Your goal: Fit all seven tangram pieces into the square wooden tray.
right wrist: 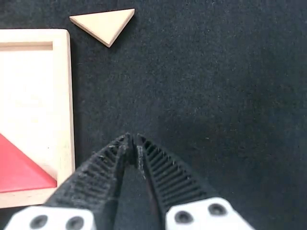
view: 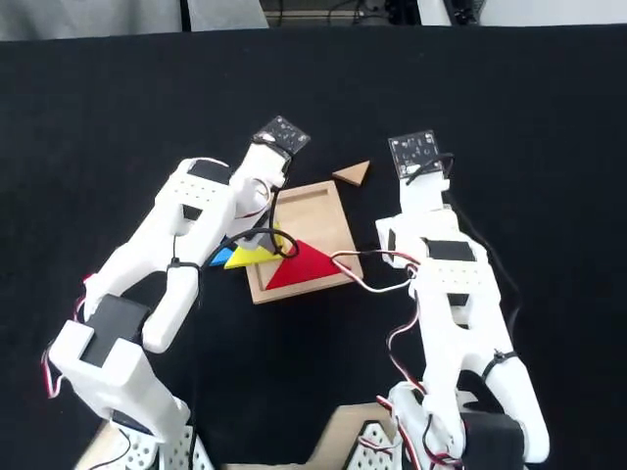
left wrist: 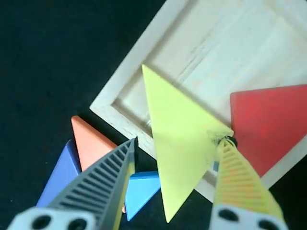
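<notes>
The square wooden tray [view: 323,201] lies mid-table with a red triangle [view: 299,266] in its near corner. A yellow triangle [left wrist: 175,143] rests tilted across the tray's rim [left wrist: 139,72], partly inside. My left gripper [left wrist: 178,141] stands open around it: one fingertip [left wrist: 224,143] touches its corner, while the other [left wrist: 130,146] is a little off its edge. An orange triangle [left wrist: 91,141], a blue piece [left wrist: 62,170] and a light blue triangle [left wrist: 141,189] lie on the cloth outside the rim. My right gripper [right wrist: 132,139] is shut and empty, just beside the tray [right wrist: 62,96].
A small plain wooden triangle [view: 351,173] lies on the black cloth beyond the tray's far corner, also seen as the wooden triangle [right wrist: 104,24] ahead of the right gripper. Black cloth stretches away on both sides.
</notes>
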You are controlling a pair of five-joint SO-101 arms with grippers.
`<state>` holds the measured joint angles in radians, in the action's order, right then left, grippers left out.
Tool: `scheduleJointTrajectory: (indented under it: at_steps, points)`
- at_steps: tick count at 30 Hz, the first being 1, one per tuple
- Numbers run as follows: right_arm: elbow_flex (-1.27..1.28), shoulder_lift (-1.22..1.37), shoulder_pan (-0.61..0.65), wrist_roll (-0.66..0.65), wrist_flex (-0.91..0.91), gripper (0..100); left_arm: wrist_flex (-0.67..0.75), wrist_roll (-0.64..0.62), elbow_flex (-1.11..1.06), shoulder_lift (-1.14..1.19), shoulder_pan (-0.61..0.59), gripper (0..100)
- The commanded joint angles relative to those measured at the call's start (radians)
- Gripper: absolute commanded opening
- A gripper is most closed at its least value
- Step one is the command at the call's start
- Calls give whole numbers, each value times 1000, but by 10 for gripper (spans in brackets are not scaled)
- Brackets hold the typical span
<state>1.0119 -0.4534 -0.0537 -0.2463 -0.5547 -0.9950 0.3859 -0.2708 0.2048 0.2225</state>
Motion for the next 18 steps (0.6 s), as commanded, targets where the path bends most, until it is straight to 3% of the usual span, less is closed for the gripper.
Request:
scheduleJointTrajectory:
  at_steps: [1, 5, 10, 18]
  points:
    - [-2, -30, 15, 2, 15, 11, 3, -18, 35, -5, 4, 263]
    - [-2, -30, 15, 2, 15, 11, -25, -8, 25, -46, 1, 263]
    - [-2, -30, 15, 2, 15, 11, -81, 161, 1, -77, 35, 263]
    - [-2, -30, 15, 2, 15, 11, -60, 164, 30, 15, 33, 263]
